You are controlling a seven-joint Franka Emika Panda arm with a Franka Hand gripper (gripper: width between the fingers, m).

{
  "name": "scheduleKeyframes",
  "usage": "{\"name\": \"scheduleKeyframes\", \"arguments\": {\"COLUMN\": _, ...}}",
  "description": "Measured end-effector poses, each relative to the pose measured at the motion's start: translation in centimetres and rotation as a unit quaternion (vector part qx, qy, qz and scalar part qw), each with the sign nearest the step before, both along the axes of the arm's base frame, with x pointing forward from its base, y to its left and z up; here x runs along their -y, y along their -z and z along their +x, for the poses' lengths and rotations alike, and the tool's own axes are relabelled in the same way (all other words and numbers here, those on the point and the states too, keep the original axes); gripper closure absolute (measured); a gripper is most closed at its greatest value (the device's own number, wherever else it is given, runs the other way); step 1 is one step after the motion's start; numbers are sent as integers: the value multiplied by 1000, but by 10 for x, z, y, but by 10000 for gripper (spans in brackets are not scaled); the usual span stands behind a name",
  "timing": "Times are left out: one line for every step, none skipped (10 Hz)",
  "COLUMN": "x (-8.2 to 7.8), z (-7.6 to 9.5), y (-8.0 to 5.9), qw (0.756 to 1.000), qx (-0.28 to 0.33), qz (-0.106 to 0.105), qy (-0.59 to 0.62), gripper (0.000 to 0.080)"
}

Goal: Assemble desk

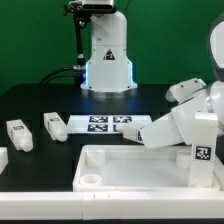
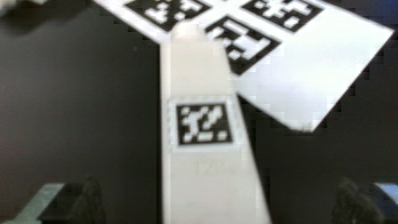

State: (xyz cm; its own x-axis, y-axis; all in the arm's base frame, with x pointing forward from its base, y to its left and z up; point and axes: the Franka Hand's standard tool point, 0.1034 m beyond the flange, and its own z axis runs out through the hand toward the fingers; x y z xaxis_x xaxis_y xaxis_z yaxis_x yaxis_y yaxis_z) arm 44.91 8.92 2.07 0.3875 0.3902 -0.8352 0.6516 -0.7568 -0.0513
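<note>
The desk's wide rimmed panel (image 1: 135, 165) lies at the front of the table, with a round socket (image 1: 90, 180) at its near corner. In the wrist view a long white leg (image 2: 205, 120) with a square tag runs between my gripper's (image 2: 214, 205) two dark fingers (image 2: 75, 200). A dark gap shows on each side of the leg, so the gripper is open around it. In the exterior view my gripper (image 1: 142, 134) is tilted low over the table, just behind the panel's far edge and next to the marker board (image 1: 105, 123).
Two loose white legs (image 1: 18, 135) (image 1: 54, 125) lie on the exterior view's left, and part of a white block shows at the edge. The robot's white base (image 1: 105, 60) stands at the back. The marker board also shows in the wrist view (image 2: 294, 70).
</note>
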Motion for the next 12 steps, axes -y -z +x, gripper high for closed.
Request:
{"name": "scheduleKeyframes", "arguments": {"x": 1, "z": 0, "y": 0, "qw": 1000, "qx": 0, "qz": -1, "qy": 2, "gripper": 151}}
{"name": "scheduleKeyframes", "arguments": {"x": 5, "z": -5, "y": 3, "qw": 1000, "qx": 1, "qz": -7, "qy": 9, "gripper": 151}}
{"name": "scheduleKeyframes", "arguments": {"x": 6, "z": -9, "y": 7, "qw": 1000, "qx": 12, "qz": -13, "qy": 15, "gripper": 151}}
{"name": "scheduleKeyframes", "arguments": {"x": 5, "z": -17, "y": 12, "qw": 1000, "qx": 16, "qz": -15, "qy": 17, "gripper": 151}}
{"name": "scheduleKeyframes", "arguments": {"x": 6, "z": -19, "y": 12, "qw": 999, "qx": 17, "qz": -19, "qy": 20, "gripper": 151}}
{"name": "scheduleKeyframes", "arguments": {"x": 7, "z": -18, "y": 12, "qw": 999, "qx": 18, "qz": -18, "qy": 21, "gripper": 151}}
{"name": "scheduleKeyframes", "arguments": {"x": 8, "z": -18, "y": 12, "qw": 999, "qx": 18, "qz": -19, "qy": 22, "gripper": 283}}
{"name": "scheduleKeyframes", "arguments": {"x": 8, "z": -18, "y": 12, "qw": 999, "qx": 18, "qz": -19, "qy": 23, "gripper": 283}}
{"name": "scheduleKeyframes", "arguments": {"x": 9, "z": -18, "y": 12, "qw": 999, "qx": 18, "qz": -19, "qy": 24, "gripper": 435}}
{"name": "scheduleKeyframes", "arguments": {"x": 9, "z": -18, "y": 12, "qw": 999, "qx": 18, "qz": -19, "qy": 24, "gripper": 516}}
{"name": "scheduleKeyframes", "arguments": {"x": 10, "z": -17, "y": 12, "qw": 999, "qx": 17, "qz": -19, "qy": 26, "gripper": 516}}
{"name": "scheduleKeyframes", "arguments": {"x": 16, "z": -13, "y": -7, "qw": 999, "qx": -4, "qz": -27, "qy": 46, "gripper": 516}}
